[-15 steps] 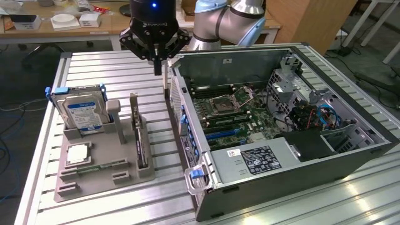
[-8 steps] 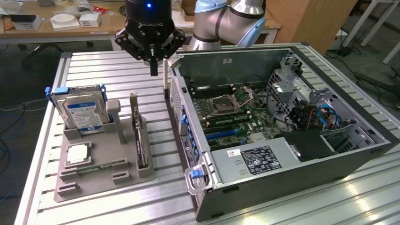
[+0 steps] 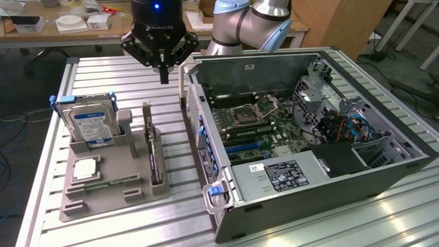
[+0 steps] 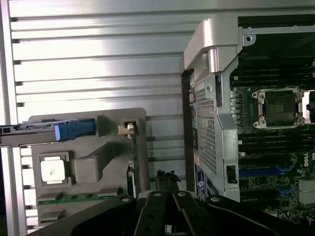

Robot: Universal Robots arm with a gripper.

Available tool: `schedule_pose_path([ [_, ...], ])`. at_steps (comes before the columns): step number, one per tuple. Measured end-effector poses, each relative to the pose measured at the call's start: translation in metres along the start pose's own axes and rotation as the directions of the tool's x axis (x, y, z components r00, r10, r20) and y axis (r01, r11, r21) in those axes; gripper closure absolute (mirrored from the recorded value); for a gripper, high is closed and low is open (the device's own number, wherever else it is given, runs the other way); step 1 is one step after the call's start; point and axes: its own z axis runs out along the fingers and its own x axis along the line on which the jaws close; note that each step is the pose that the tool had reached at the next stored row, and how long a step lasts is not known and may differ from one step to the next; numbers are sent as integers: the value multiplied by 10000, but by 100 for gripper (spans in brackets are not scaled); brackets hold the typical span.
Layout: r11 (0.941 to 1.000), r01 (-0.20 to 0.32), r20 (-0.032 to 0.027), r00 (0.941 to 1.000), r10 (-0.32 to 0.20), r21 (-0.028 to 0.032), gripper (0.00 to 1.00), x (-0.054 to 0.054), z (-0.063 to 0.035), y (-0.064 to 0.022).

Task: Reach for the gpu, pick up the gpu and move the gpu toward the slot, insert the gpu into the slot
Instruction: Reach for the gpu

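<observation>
Looks like we're at the reach step here. The gripper [image 3: 164, 77] hangs above the table with its fingers pinched together and nothing in them, between the grey holder [image 3: 110, 206] and the open PC case [image 3: 384, 170]. The gpu [image 3: 151, 149] is untouched, standing on edge in that holder, just beside the hard drive [image 3: 92, 126]. The slot [image 3: 243, 148] on the motherboard [image 3: 288, 131] sits empty. I reckon grabbing it means opening up first and lining the fingers square over that thin top edge.

Tabletop [image 3: 103, 72]: ribbed silver metal slats.
Desk [image 3: 48, 32]: wooden, 11 o'clock, carrying white boxes [image 3: 72, 23].
Cabinet [image 3: 343, 23]: wooden, 1 o'clock.
Floor [image 3: 28, 82]: grey, cables [image 3: 15, 116] at 9 o'clock.
</observation>
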Motion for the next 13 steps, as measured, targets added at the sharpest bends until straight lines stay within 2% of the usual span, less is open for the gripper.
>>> schedule_pose_path([
  [13,10000,0,-21,10000,0,1,90,140,4,-11],
])
